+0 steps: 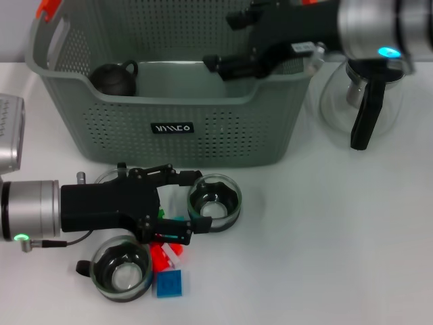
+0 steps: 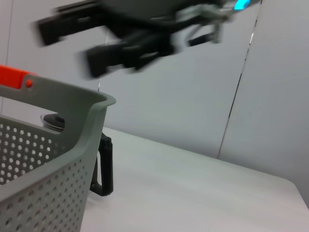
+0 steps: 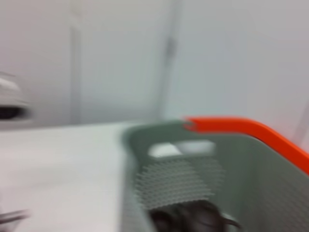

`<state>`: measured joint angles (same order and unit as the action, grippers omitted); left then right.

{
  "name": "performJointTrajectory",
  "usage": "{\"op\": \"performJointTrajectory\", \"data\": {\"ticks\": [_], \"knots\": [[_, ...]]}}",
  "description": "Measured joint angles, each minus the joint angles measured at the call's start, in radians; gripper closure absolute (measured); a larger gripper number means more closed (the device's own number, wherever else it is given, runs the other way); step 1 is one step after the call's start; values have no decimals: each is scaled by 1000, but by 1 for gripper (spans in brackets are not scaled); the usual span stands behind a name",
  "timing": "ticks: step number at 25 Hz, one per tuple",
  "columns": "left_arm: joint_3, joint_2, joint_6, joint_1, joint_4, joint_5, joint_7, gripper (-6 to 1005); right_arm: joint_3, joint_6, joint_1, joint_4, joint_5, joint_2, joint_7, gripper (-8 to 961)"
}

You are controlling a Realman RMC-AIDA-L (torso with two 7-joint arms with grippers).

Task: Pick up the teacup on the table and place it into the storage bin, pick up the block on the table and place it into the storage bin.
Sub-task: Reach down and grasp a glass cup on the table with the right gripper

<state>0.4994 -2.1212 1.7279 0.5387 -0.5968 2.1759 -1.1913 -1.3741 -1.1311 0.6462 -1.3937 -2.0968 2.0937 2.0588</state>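
The bin (image 1: 169, 128) is a grey-green perforated basket with a black label on its front wall and an orange clip at its far left corner. Its long axis runs left to right across the white table (image 1: 338, 237). A dark teapot (image 1: 115, 78) sits inside, at the bin's left end.

In front of the bin are three clear glass cups: one (image 1: 215, 203) mostly hidden under the left gripper, one just off the gripper's tips, the other (image 1: 122, 271) nearer the robot, its small handle pointing left. A blue block (image 1: 169, 283) lies flat just right of the near cup, touching a red piece (image 1: 161, 257).

The left gripper (image 1: 186, 206) lies low over the table, pointing right. Its fingers stand apart, and white and green bits show between them (whether it grips anything cannot be told).

The right gripper (image 1: 220, 64) reaches in from the right above the bin's open top. Its jaws look parted and hold nothing visible.

The left wrist view alone shows the right gripper (image 2: 116, 46) hanging above the bin's rim (image 2: 91, 99), and a black handle (image 2: 104, 166) beyond the bin's end. The head view shows that handle belongs to a glass pot (image 1: 358, 95) right of the bin. The right wrist view shows the bin's orange-clipped rim (image 3: 231, 126) and the dark teapot below.
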Motion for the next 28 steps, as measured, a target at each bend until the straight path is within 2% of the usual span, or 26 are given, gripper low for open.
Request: {"op": "performJointTrajectory", "data": {"ticks": [4, 7, 10, 18, 28], "knots": [[1, 6, 3, 0, -5, 1, 0, 94, 82, -217, -55, -67, 95, -4, -95, 161], [0, 8, -8, 0, -8, 7, 0, 95, 141, -368, -65, -71, 91, -4, -146, 158], [-1, 9, -20, 0, -15, 15, 0, 95, 150, -441, -72, -62, 48, -1, -177, 157], [-3, 11, -25, 0, -29, 16, 0, 96, 15, -439, -35, -2, -77, 5, -177, 158], [-2, 11, -35, -10, -30, 16, 0, 97, -187, -300, 78, 169, -172, 7, -131, 161]]}}
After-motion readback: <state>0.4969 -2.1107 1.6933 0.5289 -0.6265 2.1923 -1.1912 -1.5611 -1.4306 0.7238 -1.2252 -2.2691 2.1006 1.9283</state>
